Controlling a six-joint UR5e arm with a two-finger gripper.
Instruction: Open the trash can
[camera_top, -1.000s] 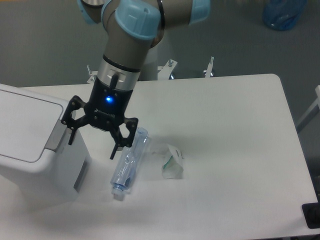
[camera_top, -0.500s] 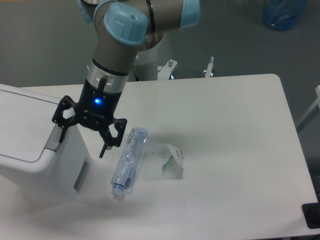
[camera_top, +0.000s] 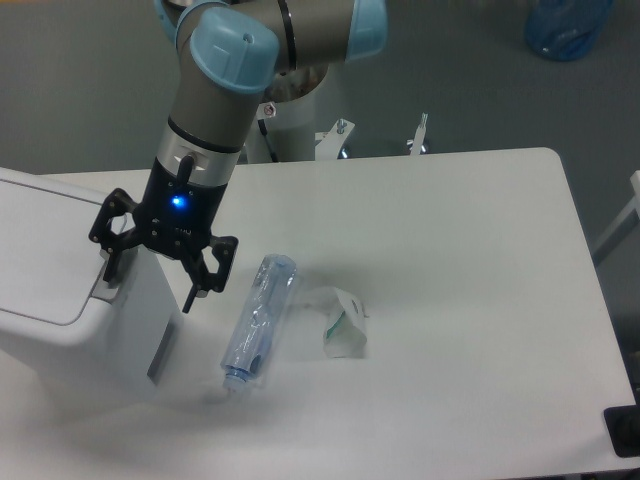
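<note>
The trash can (camera_top: 60, 300) is a large white boxy bin at the left edge of the table, its flat lid down. A grey latch strip (camera_top: 100, 290) runs along the lid's right edge and a grey panel (camera_top: 162, 350) is on its side. My gripper (camera_top: 148, 283) is open, fingers pointing down, over the bin's right edge. Its left fingertip (camera_top: 108, 274) is at the latch strip and its right fingertip (camera_top: 188, 302) hangs just off the bin's side. It holds nothing.
A clear plastic bottle (camera_top: 257, 325) lies on the table right of the bin. A crumpled clear wrapper (camera_top: 343, 325) lies beside it. A blue object (camera_top: 567, 25) is on the floor at the far right.
My gripper has moved left, away from the bottle, to the bin's right edge over the latch strip. It stays open. Bottle and wrapper have not moved.
</note>
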